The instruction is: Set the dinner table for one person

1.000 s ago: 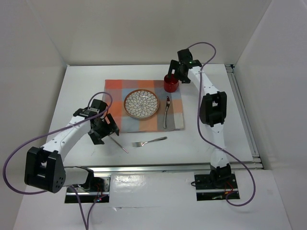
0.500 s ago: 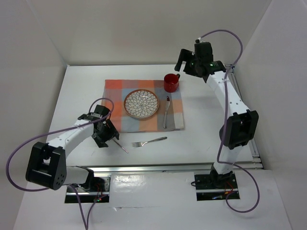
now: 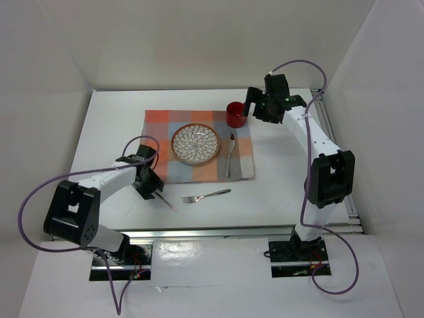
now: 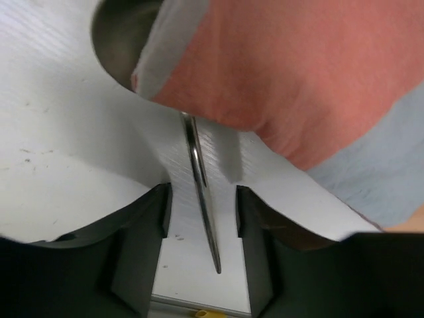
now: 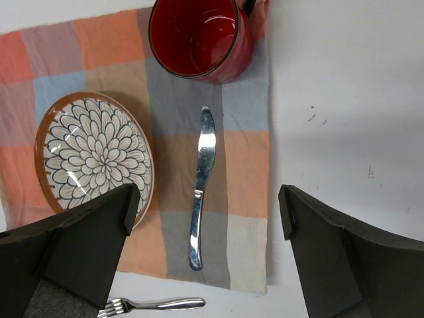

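On the white dinner table (image 3: 291, 192) lies a checked cloth (image 3: 162, 126) with a patterned plate (image 3: 196, 143), a knife (image 3: 229, 156) and a red mug (image 3: 236, 114) on it. A fork (image 3: 207, 195) lies on the bare table in front of the cloth. A spoon (image 3: 167, 202) lies at the cloth's near left corner. My left gripper (image 4: 201, 209) is low over the spoon's handle (image 4: 202, 199), one finger on each side with gaps, not touching it. The cloth (image 4: 298, 73) partly covers the spoon's bowl. My right gripper (image 3: 252, 106) hangs wide open just right of the mug, holding nothing.
The right wrist view looks down on the mug (image 5: 199, 36), plate (image 5: 93, 156), knife (image 5: 202, 185) and fork (image 5: 156, 305). A metal rail (image 3: 334, 156) runs along the table's right side and another along the near edge. White walls enclose the left, back and right.
My left gripper has come down over the spoon handle and its jaws have narrowed around it. My right gripper has risen away from the mug.
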Action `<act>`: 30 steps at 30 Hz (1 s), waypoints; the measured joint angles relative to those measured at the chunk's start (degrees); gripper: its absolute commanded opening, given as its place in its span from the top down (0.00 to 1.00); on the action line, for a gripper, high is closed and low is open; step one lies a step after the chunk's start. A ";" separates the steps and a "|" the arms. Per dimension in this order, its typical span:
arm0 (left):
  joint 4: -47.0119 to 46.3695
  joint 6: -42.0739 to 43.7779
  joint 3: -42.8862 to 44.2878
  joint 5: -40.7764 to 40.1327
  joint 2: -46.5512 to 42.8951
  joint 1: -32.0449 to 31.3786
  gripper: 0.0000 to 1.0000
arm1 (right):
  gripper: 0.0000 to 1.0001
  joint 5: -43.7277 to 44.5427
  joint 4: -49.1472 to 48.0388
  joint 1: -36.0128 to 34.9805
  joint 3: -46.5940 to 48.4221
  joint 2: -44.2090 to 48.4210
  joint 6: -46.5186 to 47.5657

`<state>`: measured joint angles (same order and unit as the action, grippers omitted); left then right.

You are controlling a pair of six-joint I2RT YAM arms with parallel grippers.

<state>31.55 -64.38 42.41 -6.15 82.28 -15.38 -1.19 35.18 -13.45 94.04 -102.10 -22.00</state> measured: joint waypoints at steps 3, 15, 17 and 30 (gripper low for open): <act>2.03 -1.84 1.29 -1.40 1.55 -0.04 0.66 | 0.00 0.31 -0.02 0.00 0.00 0.44 0.04; 15.89 -5.05 0.04 -7.02 -10.01 -0.04 1.00 | 0.00 1.16 -0.13 0.76 -1.62 3.26 0.66; 19.04 -3.87 0.63 -8.00 -14.49 -0.04 1.00 | 0.00 1.16 -0.09 0.96 -2.05 3.26 0.66; 21.44 17.68 36.37 -6.93 0.33 -11.39 1.00 | 0.00 0.79 0.11 1.57 -8.96 4.87 0.59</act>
<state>52.99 -46.70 78.78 -13.08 82.61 -26.76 -0.40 35.29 -11.88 85.08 -97.23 -21.41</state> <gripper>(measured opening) 0.220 0.997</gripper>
